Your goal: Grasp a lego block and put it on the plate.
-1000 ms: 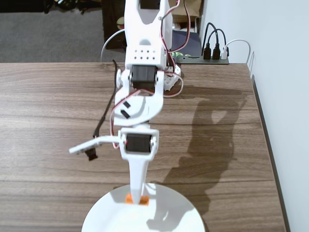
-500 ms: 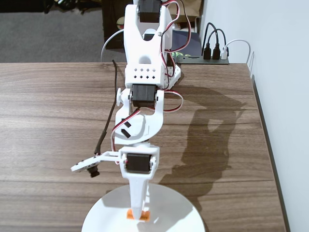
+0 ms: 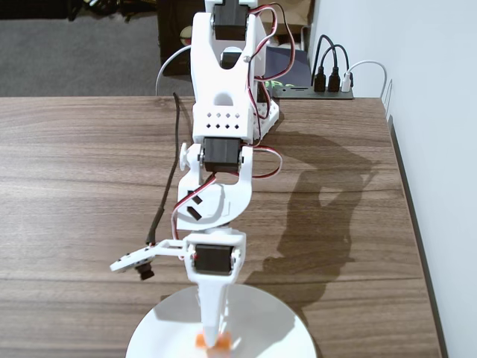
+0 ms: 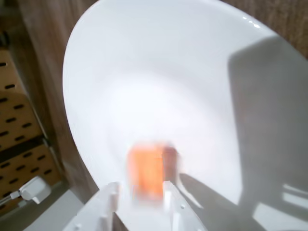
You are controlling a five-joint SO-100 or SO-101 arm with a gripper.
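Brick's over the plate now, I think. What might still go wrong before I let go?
1. The lego block sits between the end effector fingers over the plate; whether it touches the plate cannot be told, so a release from height might bounce it off the glossy surface.
2. In the fixed view the block sits at the frame's bottom edge, so the plate's near rim is out of sight there.
3. The wrist view is blurred, so grip contact is hard to judge.

Lego block point(image 3: 211, 342) farther over plate point(image 3: 261, 321)
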